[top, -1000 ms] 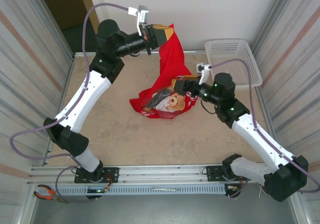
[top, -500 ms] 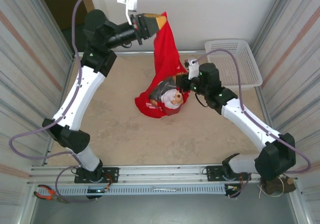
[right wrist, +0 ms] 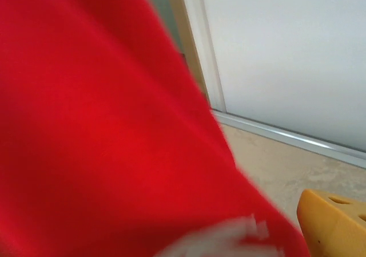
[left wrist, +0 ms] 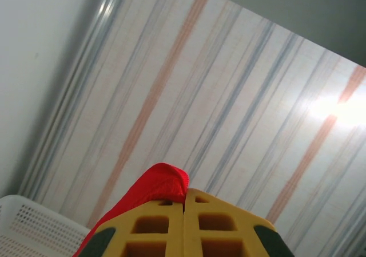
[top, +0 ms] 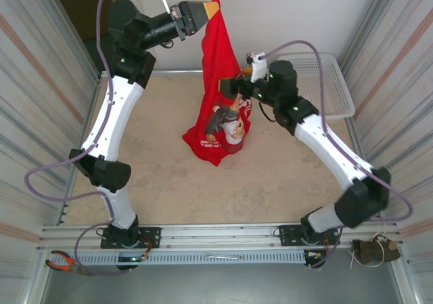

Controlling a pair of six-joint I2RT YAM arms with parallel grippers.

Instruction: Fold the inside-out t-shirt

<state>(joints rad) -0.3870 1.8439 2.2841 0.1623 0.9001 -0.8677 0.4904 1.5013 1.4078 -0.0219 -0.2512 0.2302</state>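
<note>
The inside-out t-shirt [top: 220,60], bright red, hangs in a long drape from my left gripper [top: 210,9], which is shut on its top corner high at the back. Its lower part, with a printed graphic [top: 229,121], still rests bunched on the table. In the left wrist view the yellow fingers [left wrist: 166,222] are pressed together with red cloth [left wrist: 154,182] pinched at their tips. My right gripper [top: 230,87] is against the hanging cloth at mid height. Its wrist view is blurred: red cloth [right wrist: 103,125] covers the left, and one yellow finger [right wrist: 334,222] stands far to the right, jaws open.
A white mesh basket [top: 331,80] sits at the back right corner, its rim [left wrist: 28,222] also in the left wrist view. Striped side walls close in the table. Orange-handled pliers [top: 64,260] lie on the near rail at the left.
My left gripper has lifted the shirt higher, stretching it into a tall drape. My right gripper has moved up and back along the cloth, shutting briefly and opening again.
</note>
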